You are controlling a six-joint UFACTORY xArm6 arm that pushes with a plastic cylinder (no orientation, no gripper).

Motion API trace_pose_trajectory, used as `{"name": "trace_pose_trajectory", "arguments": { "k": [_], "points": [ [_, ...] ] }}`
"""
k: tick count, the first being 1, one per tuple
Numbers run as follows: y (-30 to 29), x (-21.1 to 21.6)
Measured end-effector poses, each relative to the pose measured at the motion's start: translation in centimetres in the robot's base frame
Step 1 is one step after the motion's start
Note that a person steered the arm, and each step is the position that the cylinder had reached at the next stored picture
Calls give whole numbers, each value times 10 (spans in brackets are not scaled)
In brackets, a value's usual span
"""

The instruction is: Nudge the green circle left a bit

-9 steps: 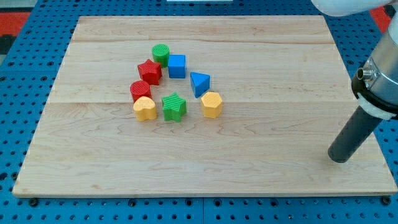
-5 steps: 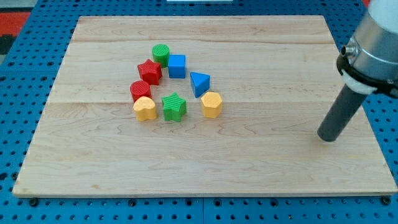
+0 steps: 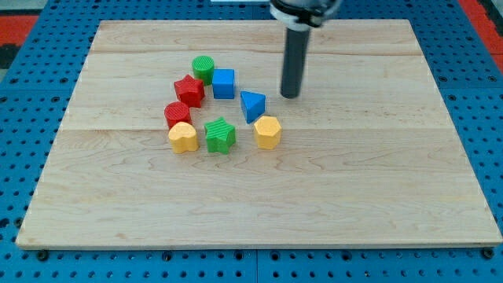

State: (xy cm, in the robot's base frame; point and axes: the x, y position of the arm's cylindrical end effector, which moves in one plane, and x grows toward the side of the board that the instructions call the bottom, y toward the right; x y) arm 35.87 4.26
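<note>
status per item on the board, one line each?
my tip: on the board, right of the blue triangle, touching no block
green circle: upright, beside the blue cube
blue cube: flat
red star: flat
red cylinder: upright, against the yellow heart
yellow heart: flat
green star: flat
blue triangle: flat
yellow hexagon: flat

Circle (image 3: 203, 67) tops cluster, cube (image 3: 224, 83) just lower-right of it; my tip (image 3: 290, 95) right of cube, w/ gap.

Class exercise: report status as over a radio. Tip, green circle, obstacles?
My tip right of the cluster, touching nothing. Green circle at cluster top, unmoved. Blue cube between tip and circle.
</note>
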Motion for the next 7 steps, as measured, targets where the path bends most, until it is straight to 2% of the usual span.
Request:
{"name": "trace_pose_trajectory", "arguments": {
  "k": [2, 3, 5, 6, 7],
  "points": [
    [-66, -45],
    [-63, -45],
    [-136, -60],
    [-109, -31],
    [-104, -21]
  ]
}}
